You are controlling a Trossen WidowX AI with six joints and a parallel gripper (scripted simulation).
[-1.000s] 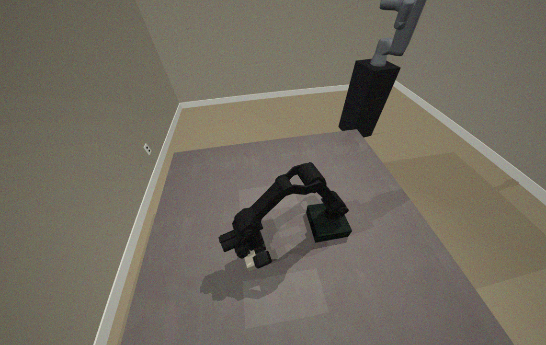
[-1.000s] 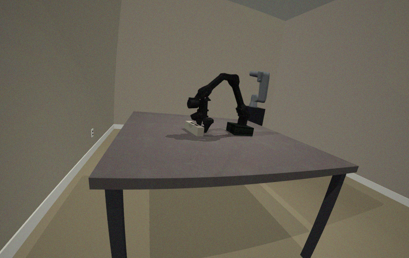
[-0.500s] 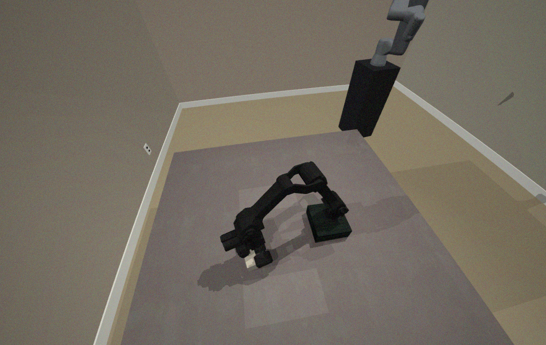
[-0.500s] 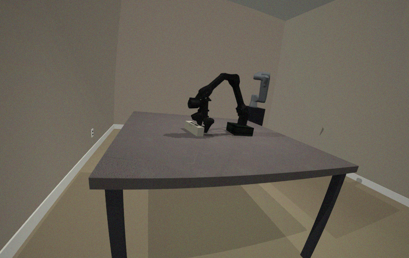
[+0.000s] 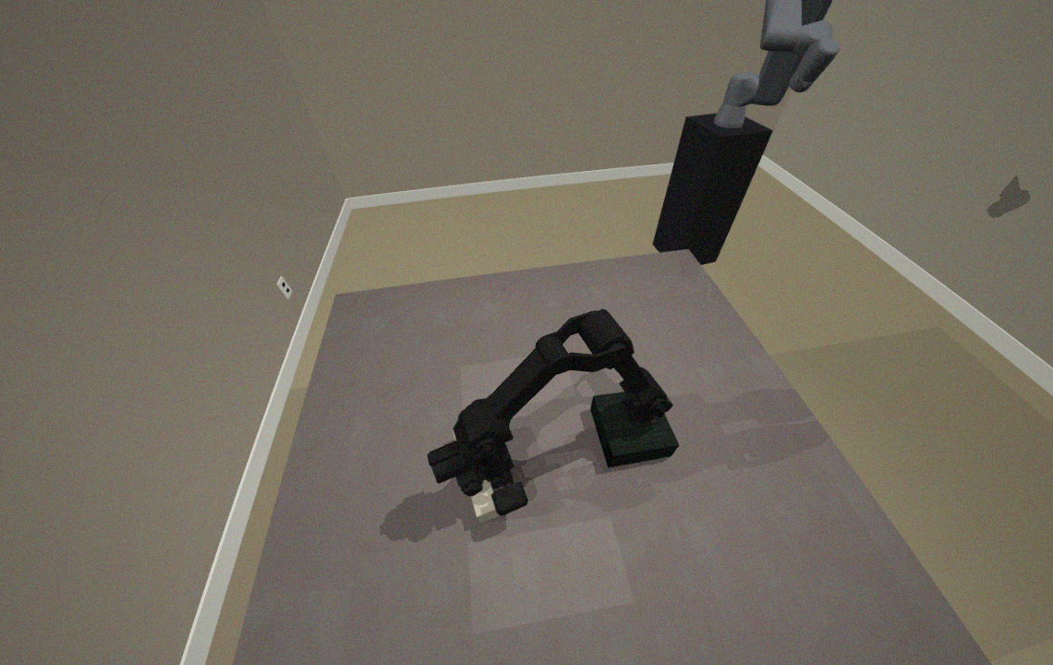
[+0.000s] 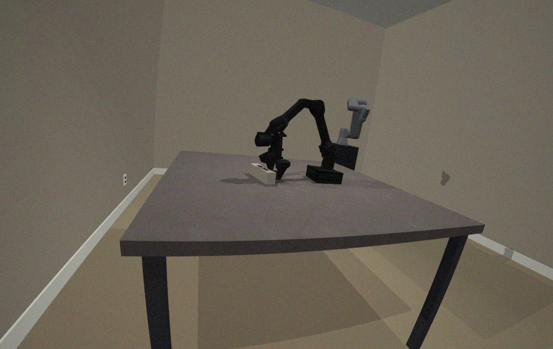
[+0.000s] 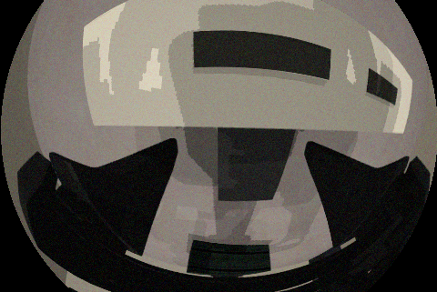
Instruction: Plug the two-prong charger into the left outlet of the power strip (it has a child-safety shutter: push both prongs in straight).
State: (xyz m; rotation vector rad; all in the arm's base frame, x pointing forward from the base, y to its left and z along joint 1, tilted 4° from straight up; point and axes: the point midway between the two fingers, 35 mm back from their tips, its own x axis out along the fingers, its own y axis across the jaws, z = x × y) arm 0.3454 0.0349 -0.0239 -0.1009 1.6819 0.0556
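The white power strip (image 7: pixel 140 92) (image 6: pixel 262 172) (image 5: pixel 480 505) lies on the brown table (image 5: pixel 679 538) (image 6: pixel 269 216). In the wrist view it fills the upper half and shows a long dark slot (image 7: pixel 261 55) and a smaller one (image 7: pixel 381 86) at its right. My gripper (image 7: pixel 245 147) (image 5: pixel 491 490) (image 6: pixel 275 168) is wide open right over the strip's near edge. A dark block, the charger (image 7: pixel 251 171), stands between the spread fingers and touches neither. Its prongs are hidden, so I cannot tell how deep it sits.
The arm's dark green base (image 5: pixel 634 434) (image 6: pixel 324 174) stands on the table to the right of the strip. A black pedestal (image 5: pixel 708 194) carrying a grey arm (image 6: pixel 354 121) stands beyond the table's far corner. A wall outlet (image 5: pixel 284 286) is on the left wall.
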